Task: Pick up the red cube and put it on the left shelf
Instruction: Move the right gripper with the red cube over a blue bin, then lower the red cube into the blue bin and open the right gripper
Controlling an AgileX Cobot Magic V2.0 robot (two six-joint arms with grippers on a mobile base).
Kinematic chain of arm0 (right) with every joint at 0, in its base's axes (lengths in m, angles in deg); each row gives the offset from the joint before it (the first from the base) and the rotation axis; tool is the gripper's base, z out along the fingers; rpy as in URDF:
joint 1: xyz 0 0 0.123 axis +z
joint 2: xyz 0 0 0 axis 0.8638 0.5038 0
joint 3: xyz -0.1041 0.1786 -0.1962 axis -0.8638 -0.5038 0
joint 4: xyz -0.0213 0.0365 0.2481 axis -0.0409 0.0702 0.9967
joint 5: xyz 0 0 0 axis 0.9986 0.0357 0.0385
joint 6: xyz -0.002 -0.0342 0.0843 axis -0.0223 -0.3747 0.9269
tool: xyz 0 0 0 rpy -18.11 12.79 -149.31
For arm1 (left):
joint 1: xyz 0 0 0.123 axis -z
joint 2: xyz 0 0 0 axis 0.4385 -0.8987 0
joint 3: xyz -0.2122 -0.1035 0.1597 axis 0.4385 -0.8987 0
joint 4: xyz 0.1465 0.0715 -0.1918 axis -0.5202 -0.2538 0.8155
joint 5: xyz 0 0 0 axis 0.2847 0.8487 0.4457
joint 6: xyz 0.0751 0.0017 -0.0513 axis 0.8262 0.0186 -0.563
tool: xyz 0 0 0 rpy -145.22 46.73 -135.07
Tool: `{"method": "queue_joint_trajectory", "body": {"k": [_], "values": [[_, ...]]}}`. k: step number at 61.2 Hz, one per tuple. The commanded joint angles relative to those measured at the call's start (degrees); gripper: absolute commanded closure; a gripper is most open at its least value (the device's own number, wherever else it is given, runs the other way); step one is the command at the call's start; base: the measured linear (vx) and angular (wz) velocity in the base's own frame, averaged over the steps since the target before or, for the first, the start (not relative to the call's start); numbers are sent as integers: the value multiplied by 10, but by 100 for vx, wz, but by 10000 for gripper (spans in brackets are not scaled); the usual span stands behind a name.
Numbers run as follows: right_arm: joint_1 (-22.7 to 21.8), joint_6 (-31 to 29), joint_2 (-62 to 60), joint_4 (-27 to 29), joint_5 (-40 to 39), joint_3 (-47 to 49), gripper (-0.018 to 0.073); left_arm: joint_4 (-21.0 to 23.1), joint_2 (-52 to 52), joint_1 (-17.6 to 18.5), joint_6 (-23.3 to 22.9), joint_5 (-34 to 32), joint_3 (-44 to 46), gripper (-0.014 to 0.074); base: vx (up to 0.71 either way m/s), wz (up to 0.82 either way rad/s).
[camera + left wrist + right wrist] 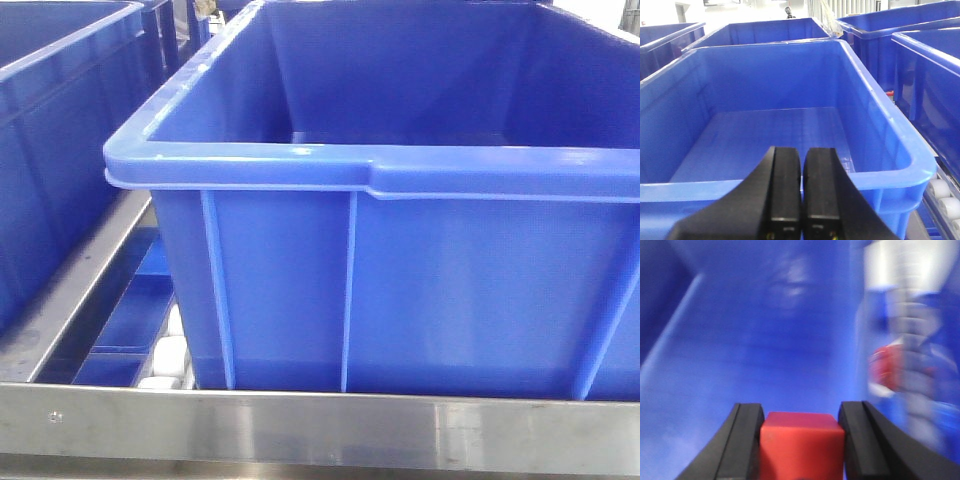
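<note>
The red cube (801, 442) sits clamped between the black fingers of my right gripper (801, 415), which is shut on it; a blurred blue surface fills the right wrist view behind. My left gripper (801, 160) is shut with nothing between its fingers, hovering over the near rim of a large blue crate (775, 135). In the front view the left shelf shows as a brushed steel front rail (320, 430) with white rollers (170, 355) and a big blue ribbed crate (400, 250) on it. Neither gripper appears in the front view.
A second blue crate (50, 130) stands at the left of the shelf. More blue crates (920, 65) lie to the right and behind in the left wrist view. A blurred steel upright (900, 315) with a red smear is at the right of the right wrist view.
</note>
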Motion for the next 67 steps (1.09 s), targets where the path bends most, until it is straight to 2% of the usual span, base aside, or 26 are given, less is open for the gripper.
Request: {"method": "queue_joint_trajectory", "body": {"k": [1,12,17,22,29,33,49,55,60,67], "values": [[29,-1,59,-6,-30,84,501,3,-5,2,1,-47,-13,491,-8,-48],[85,-3,166,-9,-1,198,501,3,-5,2,1,-47,-13,491,1,5],[103,-3,199,-15,5,231,468,3,-5,2,1,-47,-13,491,0,0],[116,-3,222,-17,2,251,316,3,-5,2,1,-47,-13,491,0,0],[124,-3,241,-17,-6,259,9,3,-5,2,1,-47,-13,491,0,0],[124,-3,246,-17,-4,259,-73,3,-4,2,1,-47,-13,491,0,0],[123,-3,242,-17,20,259,-7,3,-5,2,1,-47,-13,491,0,0],[123,-3,231,-18,32,257,60,3,-5,2,1,-47,-13,491,-1,-8],[123,-3,210,-21,44,252,174,3,-5,2,1,-47,-13,491,-2,-11],[123,-3,162,-46,35,221,433,3,-5,2,1,-47,-13,491,0,0]]}}
